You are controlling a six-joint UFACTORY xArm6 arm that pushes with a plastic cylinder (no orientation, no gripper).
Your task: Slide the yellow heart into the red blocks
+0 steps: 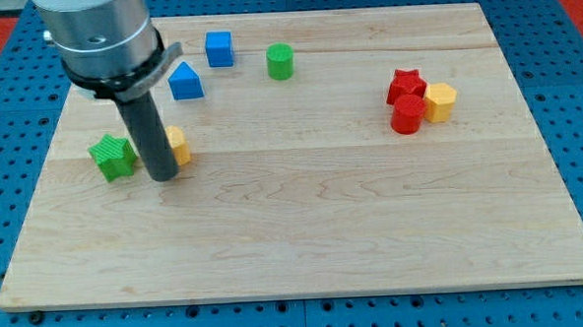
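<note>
A yellow block (179, 146), likely the heart, lies at the view's left, half hidden behind my rod. My tip (162, 177) rests on the board touching or almost touching the block's left side, between it and a green star (111, 157). The red blocks sit at the view's right: a red star (404, 84) with a red cylinder (406, 115) just below it. A yellow hexagon (441, 101) touches the red pair on their right.
A blue cube (218, 48), a blue house-shaped block (184, 81) and a green cylinder (280, 61) stand near the view's top left. The wooden board (304, 232) lies on a blue pegboard.
</note>
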